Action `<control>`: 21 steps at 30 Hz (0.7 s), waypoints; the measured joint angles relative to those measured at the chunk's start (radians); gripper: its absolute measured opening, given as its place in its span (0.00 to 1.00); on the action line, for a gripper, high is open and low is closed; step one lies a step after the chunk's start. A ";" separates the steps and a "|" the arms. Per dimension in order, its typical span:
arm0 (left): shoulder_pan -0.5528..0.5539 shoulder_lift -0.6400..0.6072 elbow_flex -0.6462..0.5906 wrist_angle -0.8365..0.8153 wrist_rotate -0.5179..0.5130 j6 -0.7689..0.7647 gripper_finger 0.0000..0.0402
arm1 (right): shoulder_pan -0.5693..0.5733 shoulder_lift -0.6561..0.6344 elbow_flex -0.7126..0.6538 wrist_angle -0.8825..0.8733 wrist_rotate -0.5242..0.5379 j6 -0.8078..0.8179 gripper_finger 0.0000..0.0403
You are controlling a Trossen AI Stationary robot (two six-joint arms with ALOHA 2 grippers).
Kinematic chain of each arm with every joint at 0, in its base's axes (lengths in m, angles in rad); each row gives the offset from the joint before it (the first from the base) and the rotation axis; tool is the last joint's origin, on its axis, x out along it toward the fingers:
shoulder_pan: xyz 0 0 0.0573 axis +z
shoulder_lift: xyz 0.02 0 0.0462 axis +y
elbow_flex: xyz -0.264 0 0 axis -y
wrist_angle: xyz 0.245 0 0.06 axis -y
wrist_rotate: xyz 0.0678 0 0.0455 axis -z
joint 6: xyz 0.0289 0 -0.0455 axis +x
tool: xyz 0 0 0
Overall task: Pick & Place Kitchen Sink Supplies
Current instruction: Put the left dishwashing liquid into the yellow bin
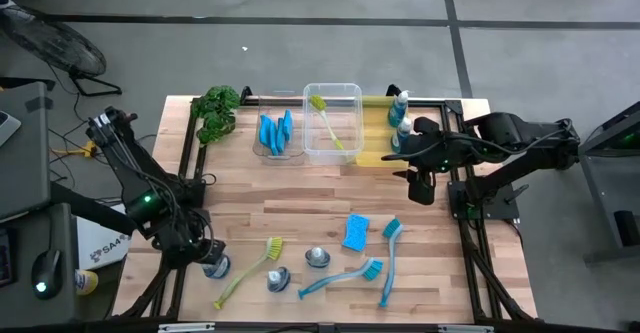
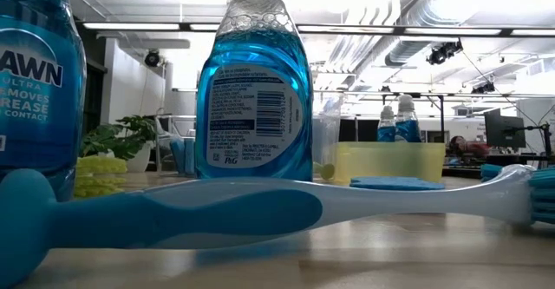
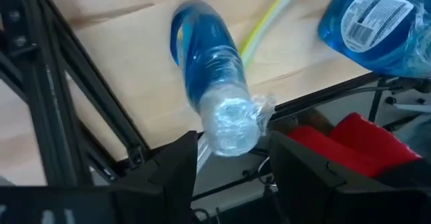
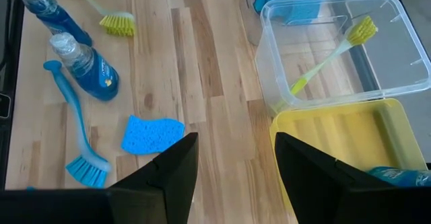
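Note:
My left gripper [image 1: 207, 258] is at the table's near left corner, open. Its fingers stand on either side of the film-wrapped cap [image 3: 232, 126] of a blue-liquid bottle [image 1: 215, 266]; whether they touch it I cannot tell. Two more bottles [image 1: 278, 279] [image 1: 318, 258] stand nearby, beside a yellow-green brush [image 1: 248, 271]. Two blue brushes [image 1: 342, 276] [image 1: 388, 263] and a blue sponge [image 1: 356, 231] lie flat on the wood. My right gripper [image 4: 236, 177] hangs open and empty above the table, near the yellow bin [image 1: 372, 143].
Along the far edge sit a small clear bin of blue sponges [image 1: 277, 133], a clear bin [image 1: 345, 91] holding a yellow-green brush [image 4: 333, 52], and the yellow bin with two bottles [image 1: 402, 118]. A leafy plant [image 1: 215, 108] lies at far left. Bare wood spans the table's middle.

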 joint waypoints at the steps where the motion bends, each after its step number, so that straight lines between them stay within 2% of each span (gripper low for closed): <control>1: 0.000 0.007 0.000 0.009 -0.001 0.000 0.45 | 0.000 0.000 0.000 0.000 0.000 0.000 0.47; 21: 0.000 0.147 0.000 0.037 0.018 -0.071 0.45 | 0.000 0.000 0.000 0.000 0.000 -0.008 0.47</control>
